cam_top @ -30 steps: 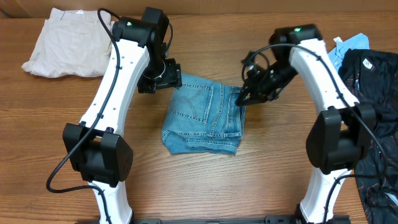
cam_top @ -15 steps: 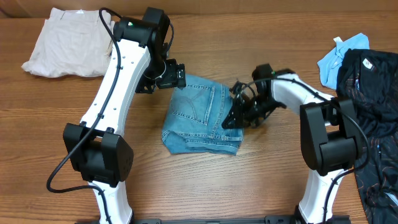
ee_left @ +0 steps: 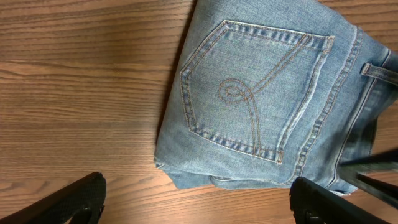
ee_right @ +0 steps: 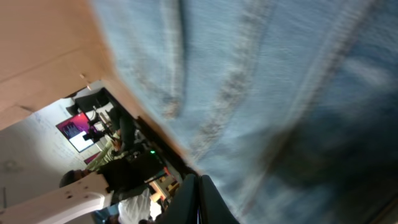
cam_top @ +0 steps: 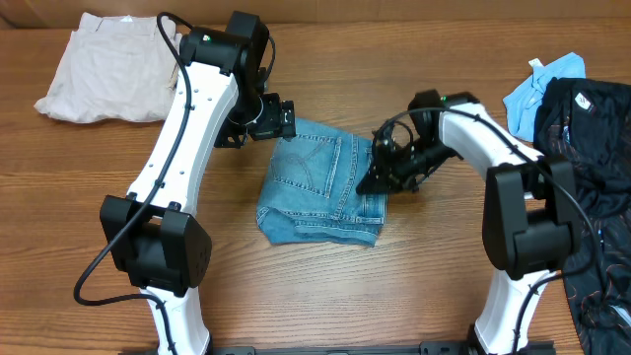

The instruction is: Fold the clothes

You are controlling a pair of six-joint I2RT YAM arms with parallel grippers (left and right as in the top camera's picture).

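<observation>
Overhead top-down — wrist views close on jeans

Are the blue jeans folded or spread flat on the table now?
Folded: the jeans lie as a compact bundle, layered edges showing, one back pocket on top.

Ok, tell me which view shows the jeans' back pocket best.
Left wrist: the back pocket is large, its curled stitching sharp. Overhead shows it small on the folded jeans; right wrist gives only blurred denim.

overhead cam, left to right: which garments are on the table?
cream trousers → jeans → blue cloth → black garments
</observation>
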